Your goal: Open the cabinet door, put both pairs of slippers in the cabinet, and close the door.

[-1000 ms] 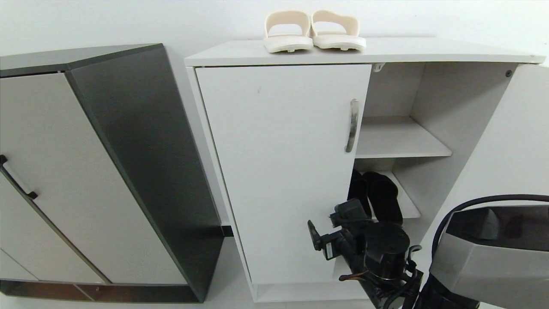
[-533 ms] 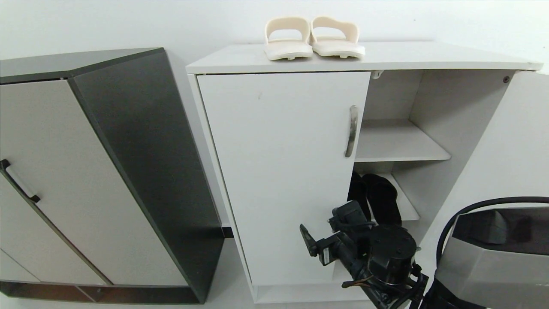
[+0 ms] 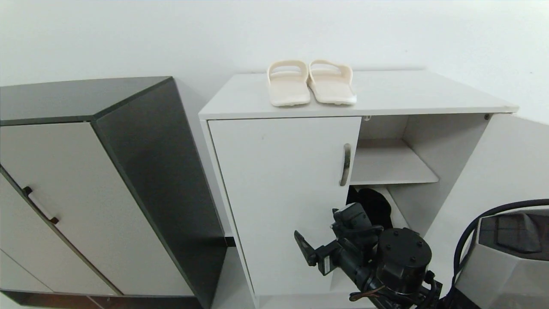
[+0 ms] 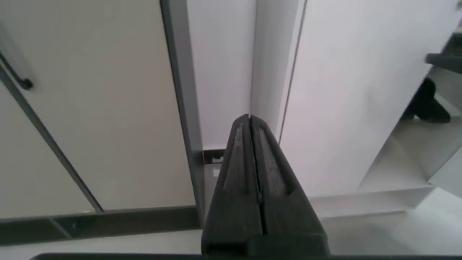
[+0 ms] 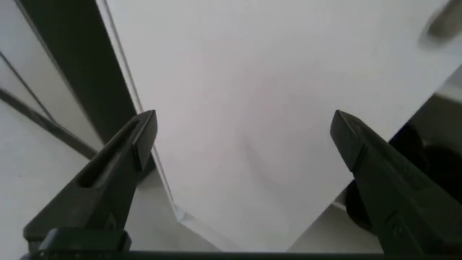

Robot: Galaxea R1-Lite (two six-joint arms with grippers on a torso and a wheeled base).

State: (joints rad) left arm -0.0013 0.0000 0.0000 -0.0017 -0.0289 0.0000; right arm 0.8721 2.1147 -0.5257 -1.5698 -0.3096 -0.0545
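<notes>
My right gripper (image 5: 243,126) is spread wide with nothing between its fingers. It is held low on a bent arm, facing the closed left door (image 3: 279,193) of the white cabinet (image 3: 386,92). My left gripper (image 4: 250,126) is pressed together, empty, and points at the gap beside the dark cabinet (image 3: 141,171). The cream slippers (image 3: 311,83) sit side by side on the cabinet top. The black slippers (image 3: 377,204) lie on the lower shelf (image 3: 401,214), half hidden by that door and my arm. The right door (image 3: 493,171) stands open, cut off at the edge.
</notes>
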